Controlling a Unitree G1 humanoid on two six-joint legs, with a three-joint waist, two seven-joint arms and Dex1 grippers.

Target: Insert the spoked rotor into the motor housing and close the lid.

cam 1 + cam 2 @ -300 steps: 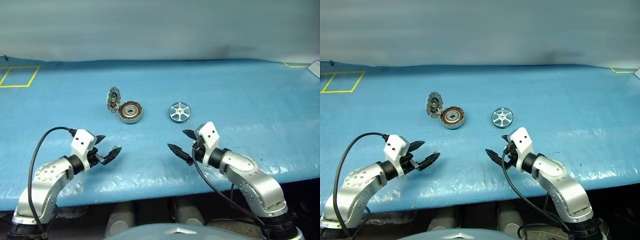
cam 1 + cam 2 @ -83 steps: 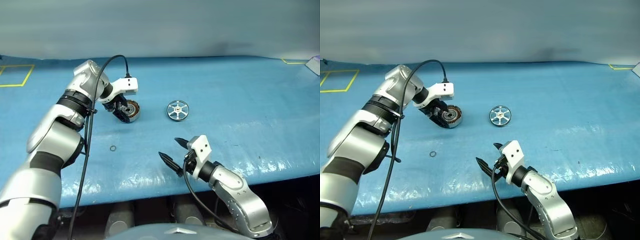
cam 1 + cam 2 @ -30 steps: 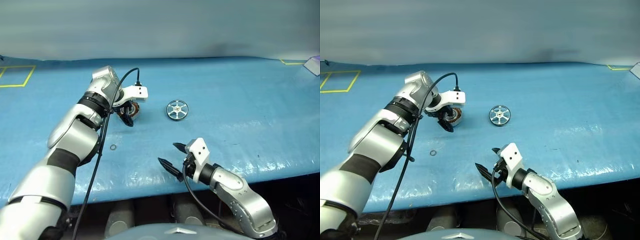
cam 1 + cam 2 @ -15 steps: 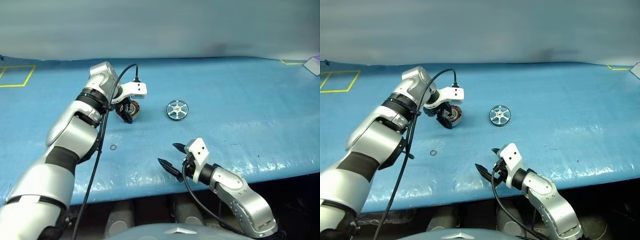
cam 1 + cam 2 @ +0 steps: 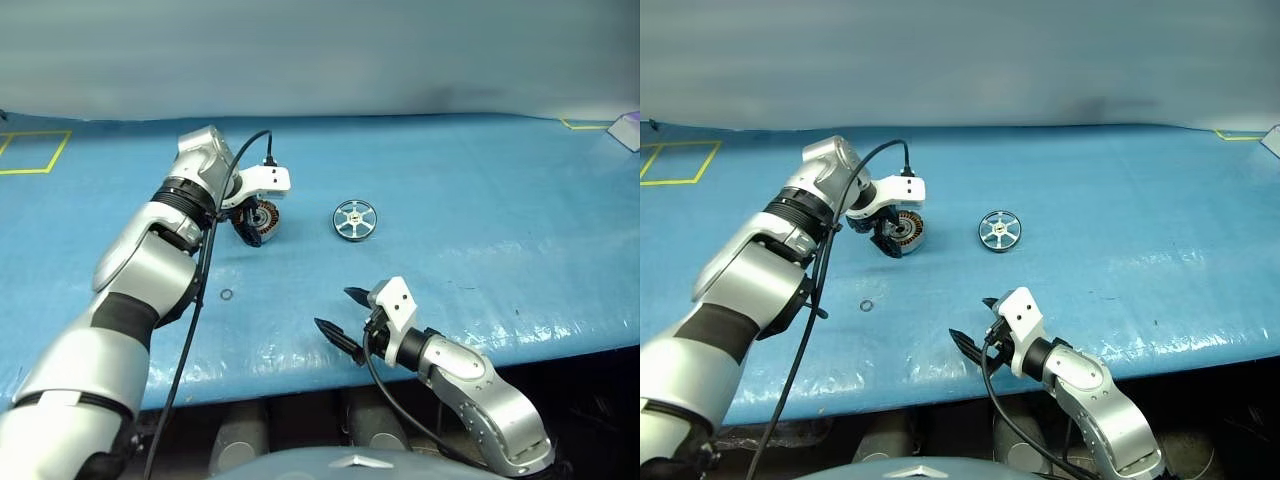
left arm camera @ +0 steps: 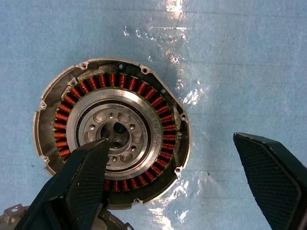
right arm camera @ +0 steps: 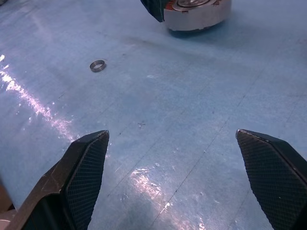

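The motor housing (image 6: 112,139), a round silver cup with copper windings, lies open on the blue mat. My left gripper (image 6: 177,177) hangs open just above it, pointing down. One finger (image 6: 86,177) is over the hub and the other is past the rim. A scalloped edge of the lid (image 6: 116,223) peeks out behind that finger. The spoked rotor (image 5: 356,220) lies flat on the mat to the right of the housing (image 5: 265,216), apart from both grippers. Near the front edge my right gripper (image 5: 345,320) stands open and empty.
A small metal ring (image 5: 227,295) lies loose on the mat, in front of the housing and left of my right gripper. The blue mat (image 5: 480,200) covers the table back to a grey wall. Yellow tape (image 5: 35,150) marks a square at the far left.
Since ten seconds ago my left arm has reached from the front edge out over the housing, and a small ring now lies on the mat. Over the last second my left gripper has moved slightly, while the right has hardly moved.
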